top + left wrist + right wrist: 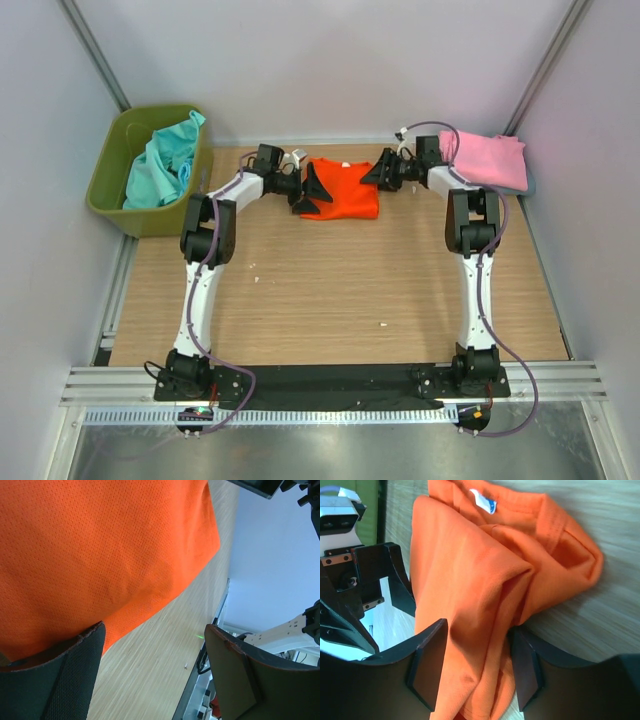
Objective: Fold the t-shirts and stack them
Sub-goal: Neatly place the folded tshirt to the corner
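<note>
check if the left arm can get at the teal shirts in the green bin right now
Probably yes: the open-topped bin sits just left of the left arm, teal shirts piled to its rim, nothing between them.

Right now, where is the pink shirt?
In the overhead view, the pink t-shirt lies at the far right corner of the table, to the right of the right hand and the orange t-shirt.

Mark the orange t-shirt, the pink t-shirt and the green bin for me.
orange t-shirt [350, 190]: top view, middle of its body.
pink t-shirt [488, 160]: top view, middle of the cloth.
green bin [105, 165]: top view, left rim.
</note>
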